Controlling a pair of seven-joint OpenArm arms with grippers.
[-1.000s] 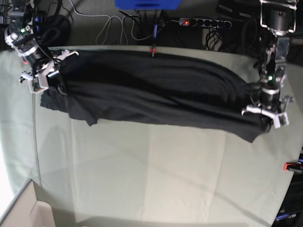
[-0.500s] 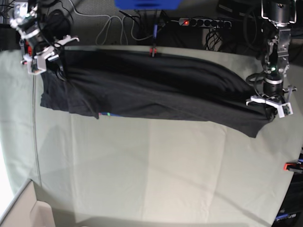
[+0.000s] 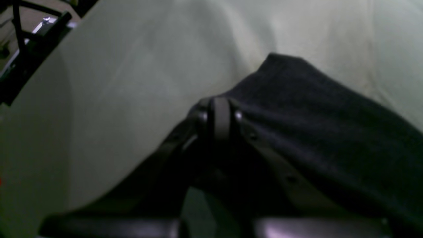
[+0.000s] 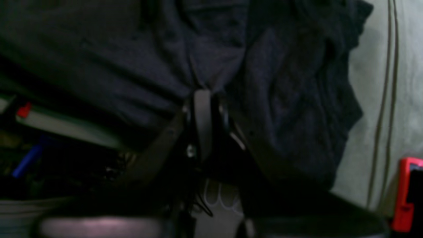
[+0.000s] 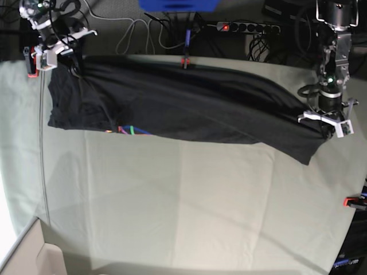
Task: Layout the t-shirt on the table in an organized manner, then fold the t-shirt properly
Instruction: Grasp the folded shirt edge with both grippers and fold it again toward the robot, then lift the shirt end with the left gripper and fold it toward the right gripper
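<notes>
Along the table's (image 5: 189, 206) far edge, both grippers (image 5: 328, 123) (image 5: 57, 51) seemingly pinch the stretched t-shirt (image 5: 183, 106).

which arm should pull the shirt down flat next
Probably right. The right hand holds the t-shirt bunched at the table's far corner, its rainbow print barely peeking out. The left hand grips an end already stretched over the cloth.
</notes>
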